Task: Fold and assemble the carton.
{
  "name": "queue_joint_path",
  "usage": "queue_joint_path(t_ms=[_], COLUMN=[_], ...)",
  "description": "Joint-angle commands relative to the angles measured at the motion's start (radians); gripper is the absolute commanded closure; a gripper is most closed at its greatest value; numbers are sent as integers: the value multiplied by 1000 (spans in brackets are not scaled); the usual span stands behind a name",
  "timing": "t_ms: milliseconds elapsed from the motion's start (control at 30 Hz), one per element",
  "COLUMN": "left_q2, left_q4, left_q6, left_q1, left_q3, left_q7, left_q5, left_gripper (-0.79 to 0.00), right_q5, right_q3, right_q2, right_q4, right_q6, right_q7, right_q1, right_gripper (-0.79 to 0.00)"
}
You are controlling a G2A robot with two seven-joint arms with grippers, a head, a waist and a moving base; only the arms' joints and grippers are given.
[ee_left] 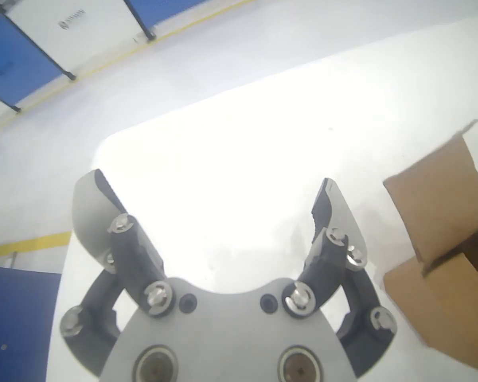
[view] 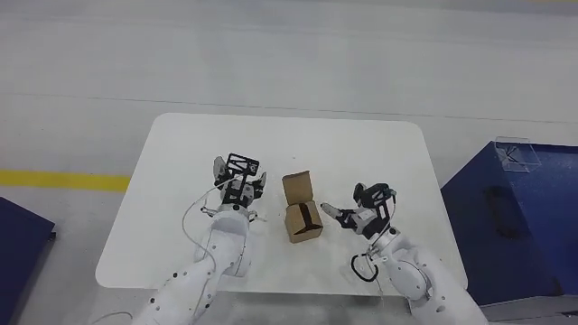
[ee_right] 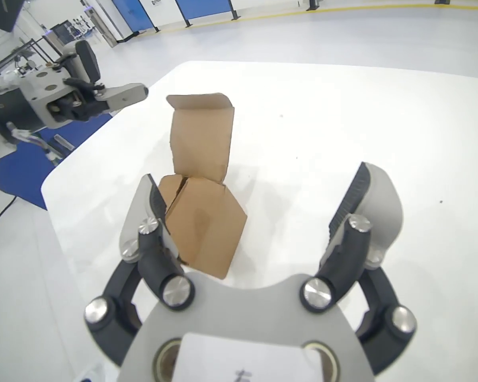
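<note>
Carton (view: pixel 303 220) sits near the middle of the white counter (view: pixel 379 149), between the two arms. Its body is squared up and its lid flap (view: pixel 296 186) stands open on the side away from the robot. Lid to body, its long line runs from the far edge toward the robot.

The left jaws and the right jaws are both spread wide and hold nothing. The right jaws are the nearer: seen from the right wrist the carton lies off to the left, with one finger (ee_right: pixel 134 216) level with its near corner (touching or not, I cannot tell). The left jaws hang beside the carton, apart from it and aimed past it rather than at it.

My guess is that the lid comes next, and the right arm looks better placed for it.
</note>
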Motion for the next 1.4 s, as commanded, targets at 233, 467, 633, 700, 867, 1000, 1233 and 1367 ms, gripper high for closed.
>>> queue_joint_path(t_ms=[233, 467, 633, 700, 867, 1000, 1233, 1367], left_q2=[-71, -86, -79, -75, -63, -57, -60, -67], left_q4=[215, 281, 263, 243, 194, 163, 146, 155], left_q6=[-217, -417, -460, -478, -510, -514, -510, -492], left_q1=[-175, -212, -182, -161, -107, -75, -57, -60], left_q3=[67, 37, 6, -6, -51, -73, -88, -86], left_q7=[-52, -11, 16, 30, 58, 53, 36, 24], left_q5=[-124, -236, -220, -213, -212, -192, -181, -175], left_gripper=[-785, -785, -785, -785, -785, -785, -785, -785], right_q5=[-358, -396, -393, -397, -406, -411, -445, -482], right_q3=[69, 25, 9, 7, 8, 6, 20, -3], right_q2=[37, 27, 21, 20, 17, 18, 31, 28], right_q4=[-98, -64, -45, -41, -30, -33, -37, -25], right_q6=[-113, -35, -3, 1, 25, -3, -150, -130], right_q7=[44, 54, 60, 64, 70, 70, 51, 44], right_q1=[-123, -87, -62, -55, -39, -37, -52, -45], right_gripper=[-785, -785, -785, -785, -785, -785, -785, -785])
